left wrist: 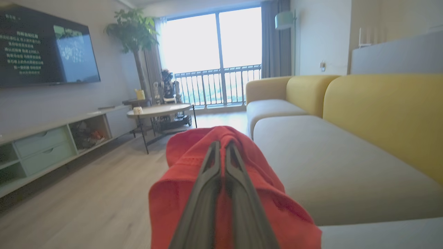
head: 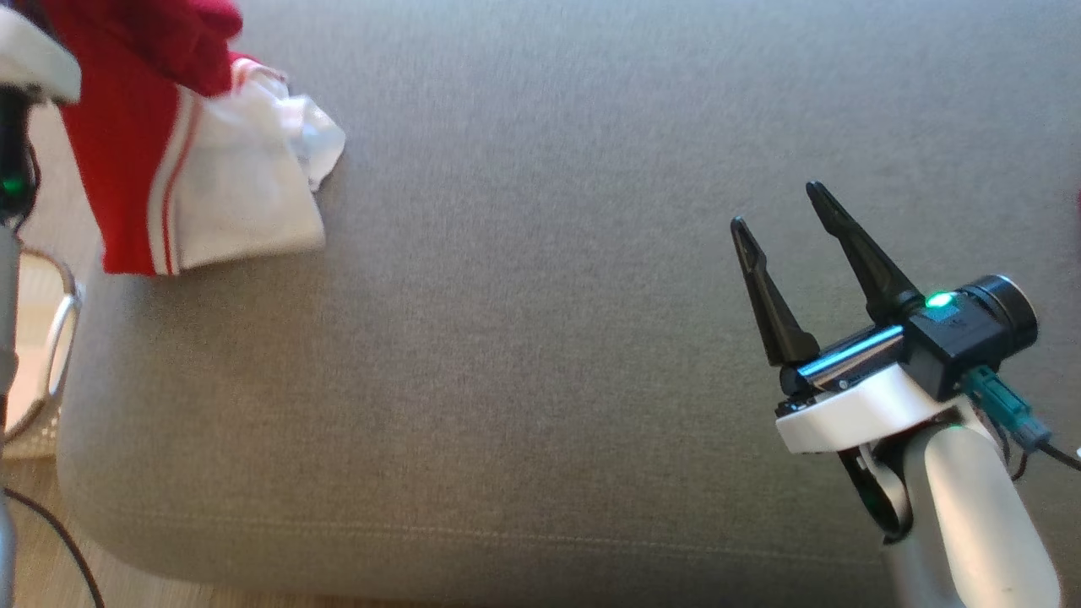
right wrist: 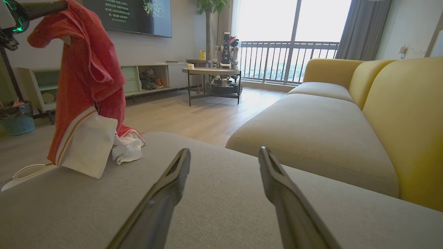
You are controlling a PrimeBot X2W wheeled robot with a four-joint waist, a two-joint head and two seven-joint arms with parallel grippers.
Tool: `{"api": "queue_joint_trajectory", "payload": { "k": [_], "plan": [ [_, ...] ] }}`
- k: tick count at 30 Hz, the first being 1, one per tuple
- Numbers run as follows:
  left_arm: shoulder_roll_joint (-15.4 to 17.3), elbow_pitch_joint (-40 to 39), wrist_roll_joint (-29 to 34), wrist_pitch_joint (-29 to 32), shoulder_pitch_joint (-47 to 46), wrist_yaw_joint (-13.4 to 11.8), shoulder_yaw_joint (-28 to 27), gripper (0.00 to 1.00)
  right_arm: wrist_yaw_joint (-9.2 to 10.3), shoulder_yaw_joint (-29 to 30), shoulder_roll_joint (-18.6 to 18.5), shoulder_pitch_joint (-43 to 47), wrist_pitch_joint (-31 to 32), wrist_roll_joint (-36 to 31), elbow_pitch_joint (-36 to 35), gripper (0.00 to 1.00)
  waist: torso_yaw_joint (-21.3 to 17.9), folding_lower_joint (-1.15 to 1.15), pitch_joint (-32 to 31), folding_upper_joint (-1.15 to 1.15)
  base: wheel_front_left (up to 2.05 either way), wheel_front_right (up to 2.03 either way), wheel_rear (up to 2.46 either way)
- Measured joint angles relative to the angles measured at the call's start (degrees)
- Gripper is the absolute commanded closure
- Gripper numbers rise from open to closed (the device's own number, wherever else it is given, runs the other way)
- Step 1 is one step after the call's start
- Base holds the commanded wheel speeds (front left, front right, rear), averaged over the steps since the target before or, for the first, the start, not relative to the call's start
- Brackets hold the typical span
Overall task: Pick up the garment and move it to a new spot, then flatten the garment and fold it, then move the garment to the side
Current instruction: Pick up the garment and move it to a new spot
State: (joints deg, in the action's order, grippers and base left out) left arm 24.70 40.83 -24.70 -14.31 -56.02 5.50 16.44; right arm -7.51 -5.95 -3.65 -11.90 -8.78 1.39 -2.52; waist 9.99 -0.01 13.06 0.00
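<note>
Fingers point(left wrist: 204, 186) of the left gripper point(left wrist: 224, 142) are pinched tight on the red-and-white garment point(head: 127, 127), which hangs at the grey sofa cushion's point(head: 540, 338) left edge, white hem resting on the fabric. The right gripper point(head: 776, 203) hovers spread wide over bare cushion, well apart from the garment.

**No readable text**

I saw rows of pale characters on the wall-mounted TV screen point(left wrist: 45, 48) in both wrist views, but they were too small and blurred for me to read.
</note>
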Motion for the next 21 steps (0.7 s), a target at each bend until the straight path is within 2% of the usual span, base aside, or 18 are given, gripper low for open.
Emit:
{"api": "queue_joint_trajectory", "payload": {
  "k": [5,9,15,21],
  "plan": [
    [-0.02,-10.87,0.93,-0.40,2.66,-0.02,-0.98,1.00,0.00,0.31,0.08,1.09,-1.59,2.04,1.54,0.00,-1.50,0.00,-4.46,0.00,0.00,0.00,0.00],
    [-0.52,-14.83,0.81,-0.22,5.02,0.04,-0.44,1.00,0.00,0.54,0.18,1.32,-2.15,3.15,2.00,0.00,-3.22,0.00,-6.15,0.00,0.00,0.00,0.00],
    [-4.72,-24.72,-1.60,5.10,6.04,0.12,3.52,1.00,0.00,1.94,0.20,1.63,-3.11,4.48,2.25,0.00,-8.17,0.00,-7.56,0.00,0.00,0.00,0.00],
    [-9.88,-30.36,-3.64,7.72,5.98,-0.52,6.01,1.00,0.00,2.13,0.24,1.52,-4.07,5.79,2.85,0.00,-12.82,0.00,-7.02,0.00,0.00,0.00,0.00]
  ]
}}
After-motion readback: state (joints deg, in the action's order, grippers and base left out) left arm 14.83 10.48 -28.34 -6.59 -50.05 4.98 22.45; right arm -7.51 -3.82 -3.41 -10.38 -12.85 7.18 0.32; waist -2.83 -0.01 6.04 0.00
